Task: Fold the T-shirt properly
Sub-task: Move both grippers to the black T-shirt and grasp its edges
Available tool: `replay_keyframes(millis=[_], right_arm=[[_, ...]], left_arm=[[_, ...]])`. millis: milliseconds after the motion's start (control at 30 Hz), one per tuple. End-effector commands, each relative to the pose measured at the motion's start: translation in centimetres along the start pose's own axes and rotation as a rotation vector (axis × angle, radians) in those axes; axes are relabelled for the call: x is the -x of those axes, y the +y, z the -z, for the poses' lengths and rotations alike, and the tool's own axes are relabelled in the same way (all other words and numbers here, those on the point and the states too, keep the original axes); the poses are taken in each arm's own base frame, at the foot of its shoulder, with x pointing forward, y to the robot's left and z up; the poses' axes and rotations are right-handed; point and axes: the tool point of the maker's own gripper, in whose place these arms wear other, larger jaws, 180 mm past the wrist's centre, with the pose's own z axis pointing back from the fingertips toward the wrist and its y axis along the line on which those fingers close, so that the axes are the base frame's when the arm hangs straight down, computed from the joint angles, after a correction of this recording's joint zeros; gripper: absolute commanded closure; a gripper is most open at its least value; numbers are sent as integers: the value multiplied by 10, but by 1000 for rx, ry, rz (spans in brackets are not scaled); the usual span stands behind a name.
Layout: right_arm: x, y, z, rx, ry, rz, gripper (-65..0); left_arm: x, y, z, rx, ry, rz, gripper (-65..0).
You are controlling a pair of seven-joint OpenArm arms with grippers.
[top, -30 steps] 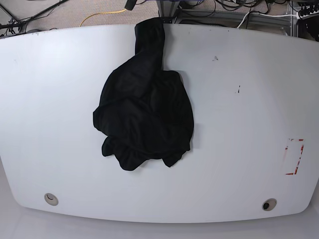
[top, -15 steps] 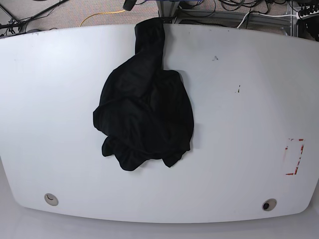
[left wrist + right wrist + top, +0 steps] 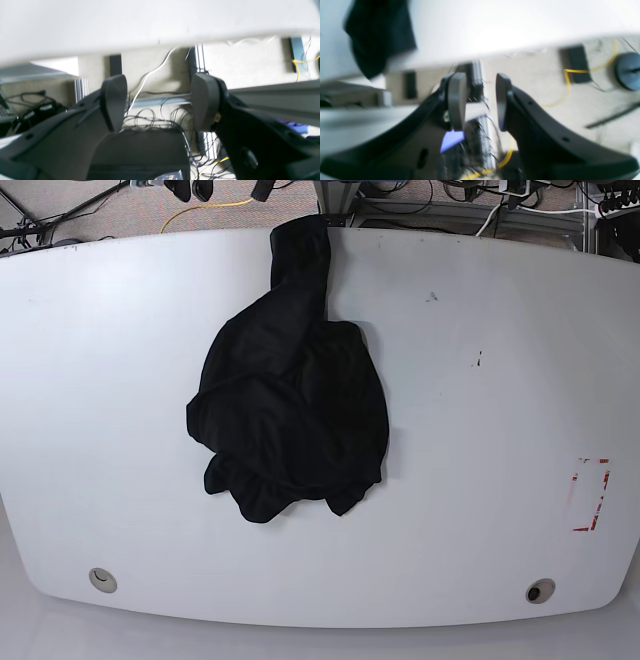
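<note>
Both my arms hang beyond the table's far edge. My left gripper (image 3: 158,102) gapes wide on nothing; my right gripper (image 3: 477,102) is parted more narrowly, also empty. The T-shirt (image 3: 290,400) lies crumpled mid-table (image 3: 480,430), its long axis running toward the far edge, one end draped over it. Cables (image 3: 150,120) and a yellow cord (image 3: 566,87) litter the floor below.

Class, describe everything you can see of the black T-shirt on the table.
The T-shirt is plain black, soft thin cloth, crumpled in an unfolded heap near the middle of the white table. One narrow part stretches to the table's far edge and hangs over it. Only the table touches it; neither pincer is near it.
</note>
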Motion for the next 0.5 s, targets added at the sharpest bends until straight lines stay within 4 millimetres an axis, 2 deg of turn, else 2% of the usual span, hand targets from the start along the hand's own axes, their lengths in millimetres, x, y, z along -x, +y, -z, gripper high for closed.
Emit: replay_keyframes(millis=[0, 67, 167, 267, 467], right_arm=[[-21, 6, 5, -29, -69, 16, -195], [-32, 6, 14, -46, -100, 7, -206], [-45, 8, 27, -70, -120, 14, -284], [-62, 11, 44, -97, -151, 17, -346], [-81, 21, 73, -144, -130, -18, -354]], left_arm=[[-6, 1, -4, -4, -19, 3, -404], [-8, 1, -3, -7, -25, 1, -465], [-15, 1, 3, -19, -50, -12, -543], [-24, 1, 11, -38, -85, -34, -547], [-29, 3, 14, -50, -105, -33, -547]])
